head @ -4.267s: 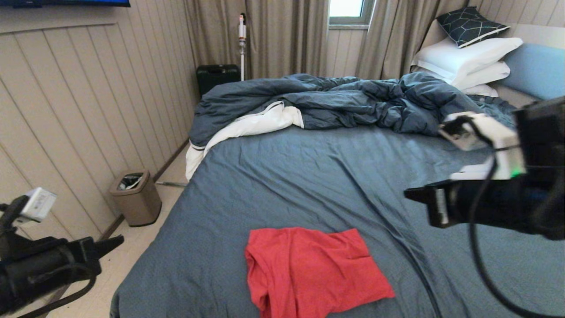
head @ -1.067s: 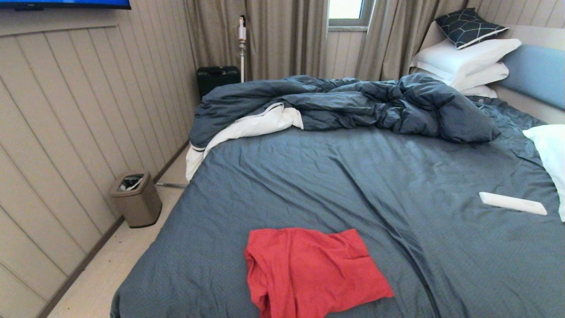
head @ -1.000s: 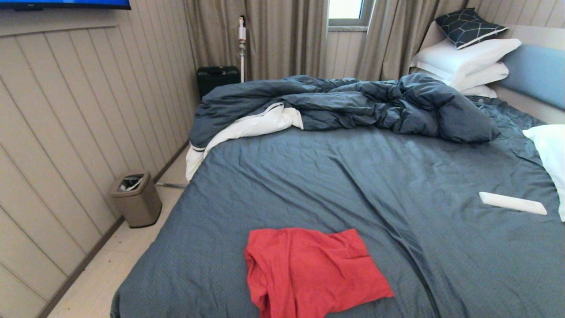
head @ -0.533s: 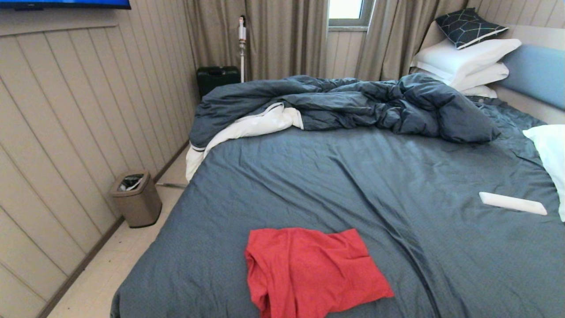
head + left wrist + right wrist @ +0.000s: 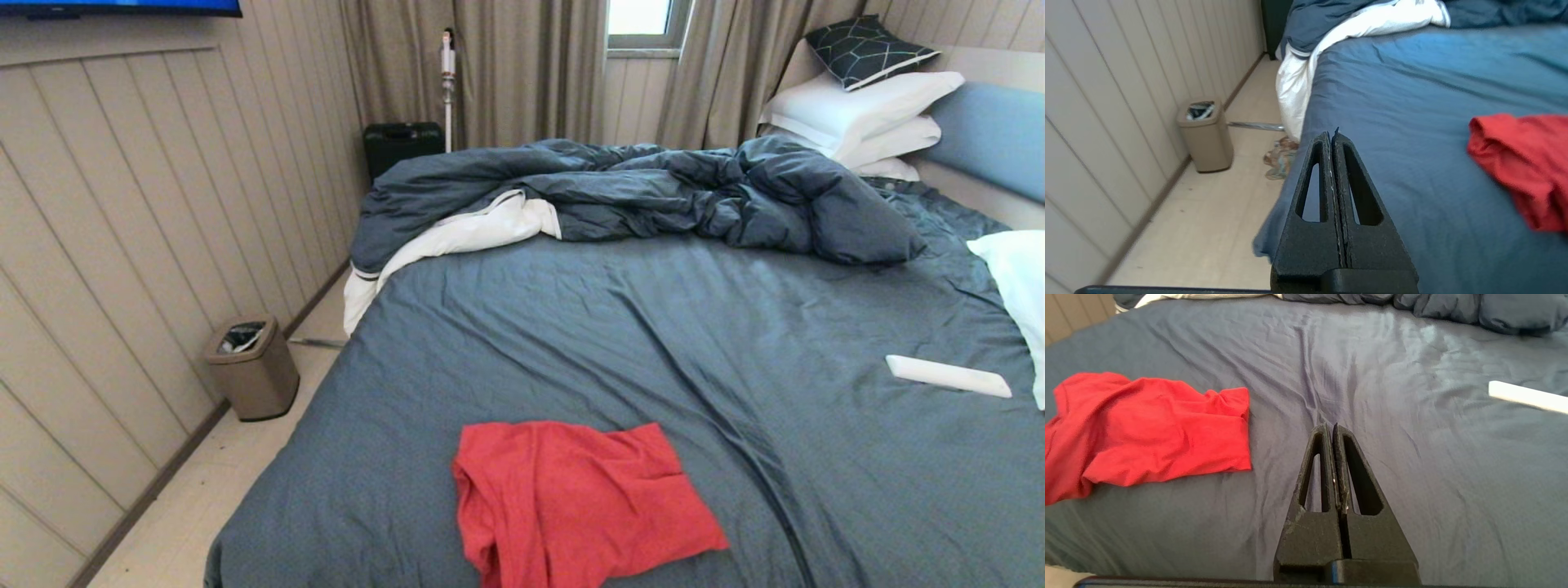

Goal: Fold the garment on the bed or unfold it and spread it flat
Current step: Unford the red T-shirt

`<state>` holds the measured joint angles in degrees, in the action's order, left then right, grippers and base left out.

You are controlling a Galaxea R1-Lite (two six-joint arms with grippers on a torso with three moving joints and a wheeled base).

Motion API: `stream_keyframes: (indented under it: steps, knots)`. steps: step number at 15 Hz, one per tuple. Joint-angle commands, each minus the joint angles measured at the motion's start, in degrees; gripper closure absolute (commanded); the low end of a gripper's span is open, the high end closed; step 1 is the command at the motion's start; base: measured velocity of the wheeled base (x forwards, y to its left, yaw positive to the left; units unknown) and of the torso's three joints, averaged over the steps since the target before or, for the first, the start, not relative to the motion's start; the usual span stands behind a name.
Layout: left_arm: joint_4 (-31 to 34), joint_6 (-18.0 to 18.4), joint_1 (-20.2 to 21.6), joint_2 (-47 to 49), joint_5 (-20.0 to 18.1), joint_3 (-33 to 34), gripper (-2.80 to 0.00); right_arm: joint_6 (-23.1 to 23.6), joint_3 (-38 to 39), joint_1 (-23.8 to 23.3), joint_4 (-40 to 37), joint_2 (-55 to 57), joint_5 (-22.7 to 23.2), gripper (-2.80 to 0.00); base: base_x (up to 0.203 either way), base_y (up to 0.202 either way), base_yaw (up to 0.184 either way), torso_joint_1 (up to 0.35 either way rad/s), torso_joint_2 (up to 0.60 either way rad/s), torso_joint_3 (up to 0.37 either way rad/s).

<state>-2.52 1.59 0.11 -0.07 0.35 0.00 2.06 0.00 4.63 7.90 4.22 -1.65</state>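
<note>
You see the garment (image 5: 575,500), soft red knit folded into a rumpled rectangle, lying on the near part of the bed (image 5: 637,343), whose slate-blue sheet is creased. Your left gripper (image 5: 1331,136) and right gripper (image 5: 1330,428) both have their black wedge-shaped fingers pressed together, empty.
</note>
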Motion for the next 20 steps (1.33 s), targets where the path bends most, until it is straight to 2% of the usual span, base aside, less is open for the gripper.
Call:
stream_keyframes:
  steps: [1, 5, 7, 10, 12, 13, 15, 20]
  knots:
    - [0.0, -0.4, 0.1, 0.1, 0.3, 0.0, 0.00, 0.0, 0.0, 0.0, 0.7, 0.2, -0.1, 0.00, 0.000, 0.000, 0.000, 0.000, 0.00, 0.000]
    - [0.2, 0.2, 0.1, 0.1, 0.3, 0.0, 0.00, -0.1, 0.0, 0.0, 7.2, 0.2, -2.2, 0.00, 0.000, 0.000, 0.000, 0.000, 0.00, 0.000]
    - [0.3, -0.3, 0.0, 0.1, 0.2, 0.0, 0.00, -5.9, 0.0, 0.0, 10.2, 0.2, -4.7, 0.00, 0.000, 0.000, 0.000, 0.000, 0.00, 0.000]
    - [0.3, -1.9, 0.0, 0.1, 0.3, 0.0, 0.00, -7.8, 0.0, -0.4, 9.9, 0.1, -10.8, 0.00, 0.000, 0.000, 0.000, 0.000, 0.00, 0.000]
    - [0.3, -1.9, 0.0, 0.1, 0.3, 0.0, 0.00, -7.4, 0.0, -3.2, 7.4, -0.3, -11.1, 0.00, 0.000, 0.000, 0.000, 0.000, 0.00, 0.000]
    - [0.3, -1.9, 0.0, 0.1, 0.3, 0.0, 0.00, -7.4, 0.0, -5.8, 3.5, -0.6, -10.7, 0.00, 0.000, 0.000, 0.000, 0.000, 0.00, 0.000]
    - [0.3, -1.9, 0.0, 0.1, 0.3, 0.0, 0.00, -7.4, 0.0, -7.2, -4.3, -1.1, -9.0, 0.00, 0.000, 0.000, 0.000, 0.000, 0.00, 0.000]
    - [0.2, -1.9, 0.0, 0.1, 0.3, 0.0, 0.00, -8.1, 0.0, -6.2, -3.7, -4.0, -9.0, 0.00, 0.000, 0.000, 0.000, 0.000, 0.00, 0.000]
